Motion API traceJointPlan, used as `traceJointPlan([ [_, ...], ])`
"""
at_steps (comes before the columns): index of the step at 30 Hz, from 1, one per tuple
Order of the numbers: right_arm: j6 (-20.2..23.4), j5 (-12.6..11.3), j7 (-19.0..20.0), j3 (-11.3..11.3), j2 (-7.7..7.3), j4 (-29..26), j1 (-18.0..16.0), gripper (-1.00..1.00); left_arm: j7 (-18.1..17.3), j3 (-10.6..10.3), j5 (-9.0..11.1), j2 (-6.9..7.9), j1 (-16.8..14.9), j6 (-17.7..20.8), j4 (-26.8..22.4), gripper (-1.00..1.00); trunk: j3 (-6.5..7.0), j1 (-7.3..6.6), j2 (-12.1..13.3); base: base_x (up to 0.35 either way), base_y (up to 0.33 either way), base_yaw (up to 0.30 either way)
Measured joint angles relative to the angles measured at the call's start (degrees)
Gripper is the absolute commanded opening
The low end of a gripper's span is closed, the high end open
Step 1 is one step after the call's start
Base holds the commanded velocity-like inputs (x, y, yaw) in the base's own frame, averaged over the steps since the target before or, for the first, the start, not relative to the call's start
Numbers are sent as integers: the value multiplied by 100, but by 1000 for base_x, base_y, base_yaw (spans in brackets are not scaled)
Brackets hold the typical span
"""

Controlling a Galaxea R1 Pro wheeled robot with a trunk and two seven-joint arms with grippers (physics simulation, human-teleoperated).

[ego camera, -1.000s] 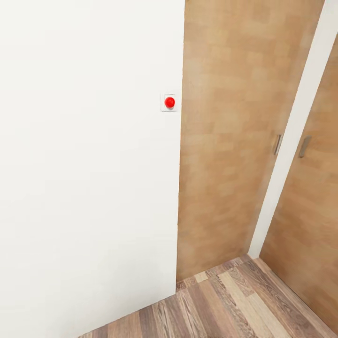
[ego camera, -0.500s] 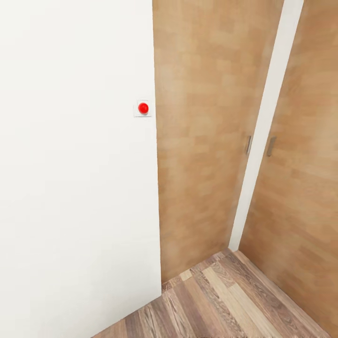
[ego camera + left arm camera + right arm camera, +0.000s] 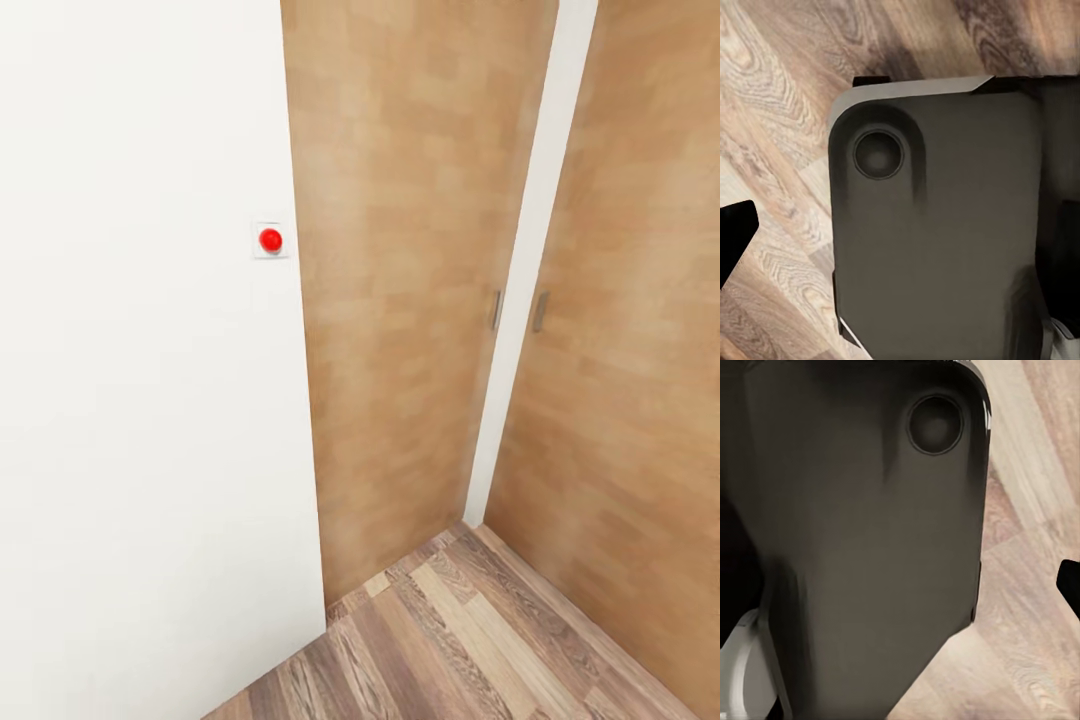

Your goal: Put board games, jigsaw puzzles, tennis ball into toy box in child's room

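Note:
The toys, the toy box, the table and the bed are out of view. The head view faces a corner with a white wall (image 3: 140, 400) and brown wooden doors (image 3: 400, 300). In the left wrist view a black fingertip (image 3: 735, 240) pokes in at the picture's edge over the wood-plank floor (image 3: 787, 90), beside my dark grey base (image 3: 937, 225). The right wrist view likewise has a black fingertip (image 3: 1071, 585) at its edge, next to the dark base (image 3: 862, 532). Nothing is seen held in either gripper.
A red round button (image 3: 270, 240) sits on a white plate near the wall's edge. A second wooden door (image 3: 620, 400) stands to the right of a white strip (image 3: 520, 300), with grey handles (image 3: 494, 310) either side. Plank floor (image 3: 470, 640) runs into the corner.
The whole head picture has slid left: the camera has turned right, so the button and the doors sit further left and more of the right-hand door shows.

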Motion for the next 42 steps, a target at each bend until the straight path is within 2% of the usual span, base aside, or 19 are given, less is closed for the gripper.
traceJointPlan([
  [17, 1, 13, -2, 14, 1, -1, 3, 100, 9, 12, 1, 91, -21, 82, -216, 100, 303, -374, 682, 0, 0, -4],
  [21, -4, 9, -2, 5, 12, -1, 1, 100, 15, 20, 5, 94, -51, 284, -350, 100, 376, -461, 843, 0, 0, 0],
  [24, -9, 6, -5, -6, 19, -7, -1, 100, 33, 23, 4, 91, -179, 593, -524, 100, 430, -527, 964, 0, 0, 0],
  [26, 9, 5, -9, -8, 15, -27, -6, 100, 49, 24, 5, 91, -277, 786, -626, 100, 466, -571, 1044, 0, 0, 0],
  [27, 66, 5, -16, -9, 3, -98, -53, 100, 64, 24, 6, 92, -446, 1113, -769, 100, 486, -593, 1085, 0, 0, 0],
  [28, 87, 5, -18, -9, 1, -133, -91, 100, 68, 25, 6, 92, -522, 1238, -817, 100, 504, -615, 1125, 0, 0, 0],
  [30, 228, 3, -37, -9, -11, -284, -338, 100, 75, 24, 6, 91, -843, 1652, -969, 100, 541, -659, 1206, 0, 0, 0],
  [32, 431, 1, -89, -12, -54, -345, -581, 100, 82, 28, 10, 91, -1131, 1876, -1032, 100, 577, -703, 1286, 0, 0, 0],
  [35, 939, -13, -310, -33, -194, -394, -993, 100, 85, 41, 35, 89, -1568, 2049, -1076, 100, 631, -769, 1406, 0, 0, 0],
  [39, 1383, -164, -562, -196, -312, -427, -1371, 100, 86, 64, 52, 51, -1788, 2071, -1091, 100, 701, -857, 1566, 0, 0, 0],
  [42, 1389, -300, -606, -340, -343, -443, -1477, 100, 82, 68, 55, 37, -1827, 2044, -1077, 100, 755, -923, 1687, 0, 0, 0],
])
